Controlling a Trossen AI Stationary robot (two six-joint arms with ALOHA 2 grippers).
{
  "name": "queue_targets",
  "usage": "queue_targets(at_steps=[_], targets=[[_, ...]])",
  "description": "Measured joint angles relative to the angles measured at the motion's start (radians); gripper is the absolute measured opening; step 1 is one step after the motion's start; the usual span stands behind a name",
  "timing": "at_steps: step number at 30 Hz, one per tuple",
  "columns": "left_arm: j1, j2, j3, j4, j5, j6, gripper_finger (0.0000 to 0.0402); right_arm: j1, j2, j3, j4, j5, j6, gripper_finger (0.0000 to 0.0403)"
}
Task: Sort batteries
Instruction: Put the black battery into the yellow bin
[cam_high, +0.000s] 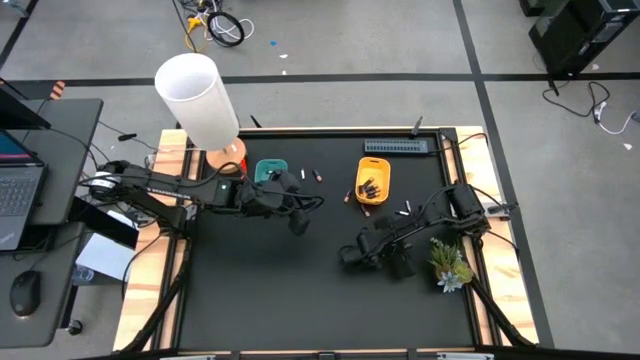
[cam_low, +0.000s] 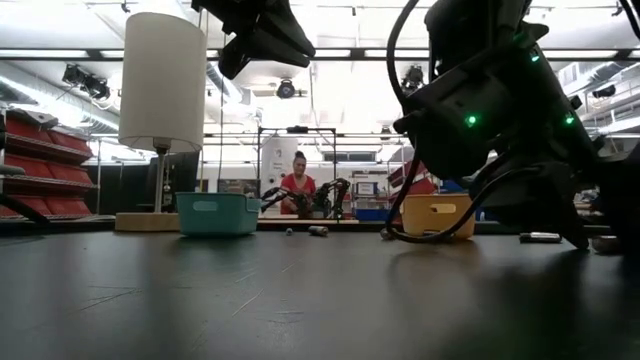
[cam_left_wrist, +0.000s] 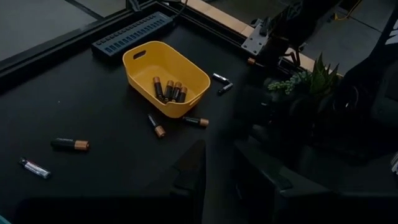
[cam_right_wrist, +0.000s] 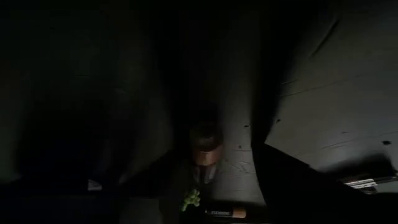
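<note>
Lamp (cam_high: 197, 95) with white shade sits at the tabletop's (cam_high: 250, 290) far left corner. Left claw (cam_high: 297, 222) hangs above the tabletop just in front of the teal tray (cam_high: 271, 171); the fingers (cam_left_wrist: 189, 177) stand a little apart with nothing seen between them, so partly open, empty as far as I can tell. Two loose batteries (cam_high: 311, 176) lie on the mat between the teal tray and the yellow tray (cam_high: 373, 180): one silver, one dark with a copper end. Yellow tray holds four dark copper-tipped cells (cam_left_wrist: 169, 90); two more dark ones lie just outside its near wall (cam_left_wrist: 157, 125), and two silvery ones lie past its right side (cam_left_wrist: 221, 81). Right claw (cam_high: 352, 256) is down low at the tabletop, right of centre, near the small plant (cam_high: 449, 265). Its wrist view shows a copper-ended battery (cam_right_wrist: 205, 151) sitting between the fingers, but it's too dark there to tell whether they're clamped on it or merely around it.
</note>
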Motion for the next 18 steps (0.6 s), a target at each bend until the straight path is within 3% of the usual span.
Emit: queue_targets(at_steps=[9,18], targets=[[0.000,0.000,0.000,0.001,0.000,0.000,0.0091,-0.001,0.008,0.035,-0.023,0.027,-0.030,0.0047],[0.000,0.000,0.000,0.001,-0.001,0.000,0.0091,-0.044,0.014,0.178,-0.008,0.044,-0.065,0.0046]])
